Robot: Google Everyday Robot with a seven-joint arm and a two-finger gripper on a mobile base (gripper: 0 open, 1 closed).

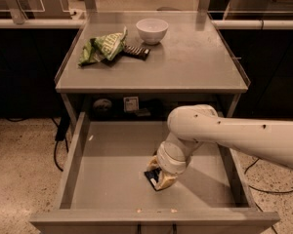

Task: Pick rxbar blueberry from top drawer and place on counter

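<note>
Camera view: a robot arm (pixel 234 135) reaching down into an open drawer (pixel 107 174).
Toward the drawer's front, the gripper (pixel 165 182) sits against a dark blue snack bar (pixel 150 175); whether it grips it cannot be told. Beyond, the counter (pixel 195 65) holds a chip bag (pixel 102 48), a dark bar (pixel 136 51) and a white bowl (pixel 152 30).

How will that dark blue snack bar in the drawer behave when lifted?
The snack bar looks small and flat, so it is probably light and fairly stiff. Its wrapper may be slippery. On the smooth floor of the drawer, it could slide if nudged by the end effector, which sits right over it.
</note>
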